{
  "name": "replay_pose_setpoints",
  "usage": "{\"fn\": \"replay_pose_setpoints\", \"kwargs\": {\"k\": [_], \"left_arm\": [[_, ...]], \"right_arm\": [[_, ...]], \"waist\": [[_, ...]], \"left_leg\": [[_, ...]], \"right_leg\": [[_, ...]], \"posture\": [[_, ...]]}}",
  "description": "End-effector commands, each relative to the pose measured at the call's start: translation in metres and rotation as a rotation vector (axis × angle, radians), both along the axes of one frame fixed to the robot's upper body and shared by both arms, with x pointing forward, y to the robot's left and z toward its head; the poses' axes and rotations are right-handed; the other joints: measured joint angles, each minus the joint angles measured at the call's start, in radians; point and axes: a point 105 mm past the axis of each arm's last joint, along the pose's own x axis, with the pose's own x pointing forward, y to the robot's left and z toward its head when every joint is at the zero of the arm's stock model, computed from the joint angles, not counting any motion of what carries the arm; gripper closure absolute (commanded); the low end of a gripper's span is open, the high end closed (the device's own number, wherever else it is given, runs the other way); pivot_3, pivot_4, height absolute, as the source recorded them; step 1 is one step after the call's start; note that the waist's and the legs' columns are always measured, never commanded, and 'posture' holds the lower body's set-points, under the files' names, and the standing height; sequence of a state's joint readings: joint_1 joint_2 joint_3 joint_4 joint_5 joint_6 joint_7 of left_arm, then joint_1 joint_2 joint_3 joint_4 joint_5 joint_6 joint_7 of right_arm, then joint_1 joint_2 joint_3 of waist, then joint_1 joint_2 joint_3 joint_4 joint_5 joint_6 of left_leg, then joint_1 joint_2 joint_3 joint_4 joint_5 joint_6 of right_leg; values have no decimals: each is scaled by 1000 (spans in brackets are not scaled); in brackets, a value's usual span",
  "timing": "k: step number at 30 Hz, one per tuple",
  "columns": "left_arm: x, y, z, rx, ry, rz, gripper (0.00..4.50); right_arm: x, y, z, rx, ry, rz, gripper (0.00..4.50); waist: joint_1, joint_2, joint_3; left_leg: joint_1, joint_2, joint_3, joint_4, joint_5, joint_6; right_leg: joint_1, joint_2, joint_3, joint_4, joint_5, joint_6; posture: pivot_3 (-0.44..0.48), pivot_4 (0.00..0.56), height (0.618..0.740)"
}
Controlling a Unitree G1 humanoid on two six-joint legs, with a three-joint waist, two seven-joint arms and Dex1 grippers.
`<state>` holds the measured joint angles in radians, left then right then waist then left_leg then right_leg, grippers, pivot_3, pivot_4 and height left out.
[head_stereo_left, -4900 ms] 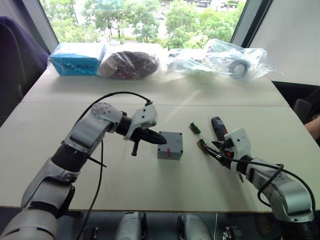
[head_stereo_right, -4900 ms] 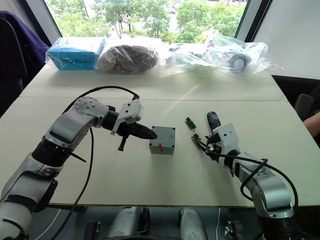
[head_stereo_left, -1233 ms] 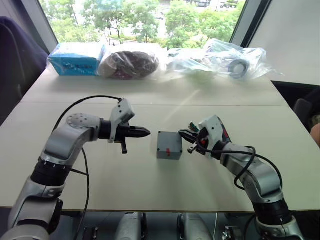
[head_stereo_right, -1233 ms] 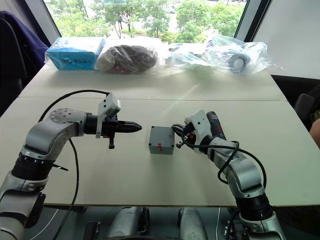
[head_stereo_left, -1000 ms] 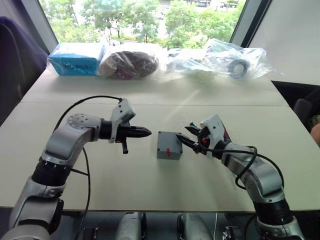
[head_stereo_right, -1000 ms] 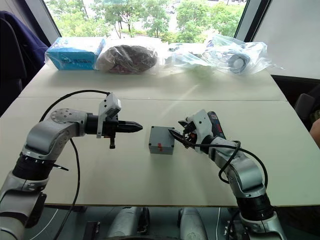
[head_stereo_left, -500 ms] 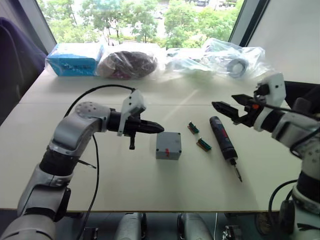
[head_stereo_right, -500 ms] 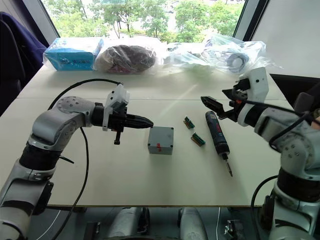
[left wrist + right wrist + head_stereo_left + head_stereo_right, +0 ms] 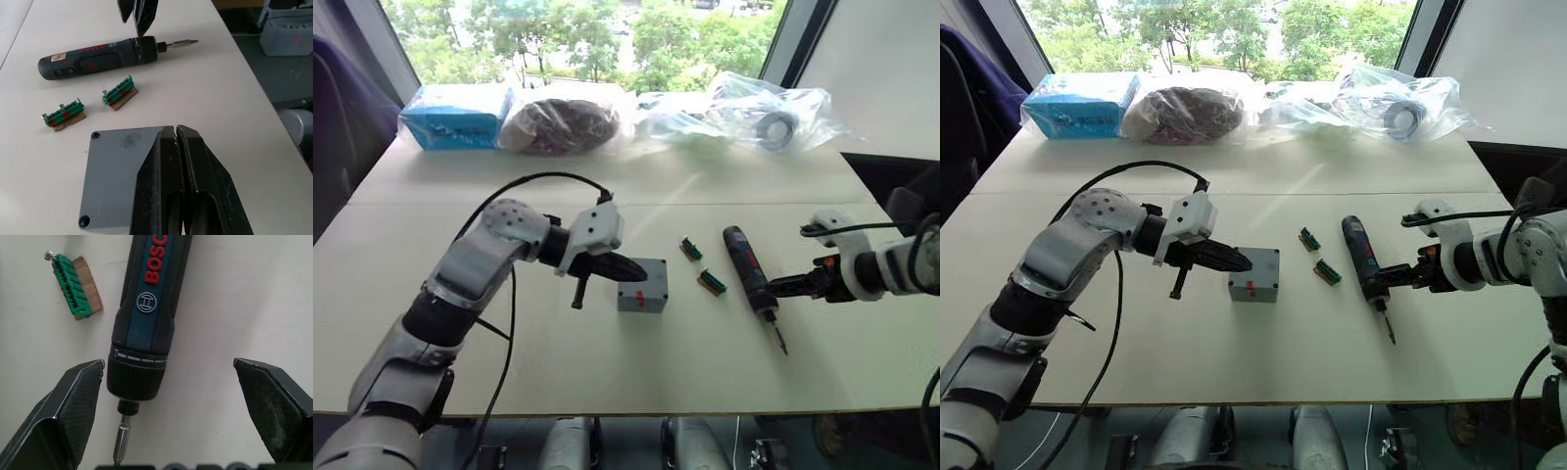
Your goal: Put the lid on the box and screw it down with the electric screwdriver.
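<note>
Right tool [image 9: 168, 418] spread wide around electric screwdriver [image 9: 149, 318] collar, left tool [image 9: 178, 147] closed over lidded box [image 9: 117, 181]

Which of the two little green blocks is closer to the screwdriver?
The green block lying nearer the robot is closer, just beside the screwdriver handle. The other green block sits farther back on the table, with a wider gap to the handle.

Matt grey plastic lid [image 9: 122, 181]; electric screwdriver [image 9: 149, 318] glossy, metal bit.
</note>
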<state>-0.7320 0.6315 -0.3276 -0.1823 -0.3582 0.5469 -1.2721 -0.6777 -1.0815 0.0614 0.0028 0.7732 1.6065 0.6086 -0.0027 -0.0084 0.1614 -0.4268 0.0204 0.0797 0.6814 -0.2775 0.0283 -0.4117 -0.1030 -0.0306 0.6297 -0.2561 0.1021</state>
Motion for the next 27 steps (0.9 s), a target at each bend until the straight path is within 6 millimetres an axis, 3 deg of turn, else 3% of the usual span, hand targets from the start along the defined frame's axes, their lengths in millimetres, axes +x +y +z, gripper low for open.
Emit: {"fn": "replay_pose_setpoints", "kwargs": {"k": [1,19,23,27], "left_arm": [[-5,1,6,-20,-24,7,4500],[-4,-2,-2,-76,-1,107,4500],[-5,-2,-4,-84,5,121,4500],[-4,-2,-4,-91,4,135,4500]], "right_arm": [[8,5,3,18,21,23,10],[36,19,-36,-116,118,196,10],[37,21,-48,-147,163,237,997],[30,14,-59,-200,209,267,2437]], "waist": [[-5,0,0],[-13,-1,0],[-13,-2,-1],[-12,-3,-2]], "left_leg": [[0,0,0,0,0,0],[0,0,0,1,0,0],[1,0,0,1,0,0],[2,1,0,1,0,0]], "right_leg": [[0,0,0,0,0,0],[0,1,0,0,2,3],[2,1,0,0,2,3],[2,1,-1,1,2,3]], "posture": [[0,150,740],[0,150,740],[0,150,740],[0,150,740]]}}
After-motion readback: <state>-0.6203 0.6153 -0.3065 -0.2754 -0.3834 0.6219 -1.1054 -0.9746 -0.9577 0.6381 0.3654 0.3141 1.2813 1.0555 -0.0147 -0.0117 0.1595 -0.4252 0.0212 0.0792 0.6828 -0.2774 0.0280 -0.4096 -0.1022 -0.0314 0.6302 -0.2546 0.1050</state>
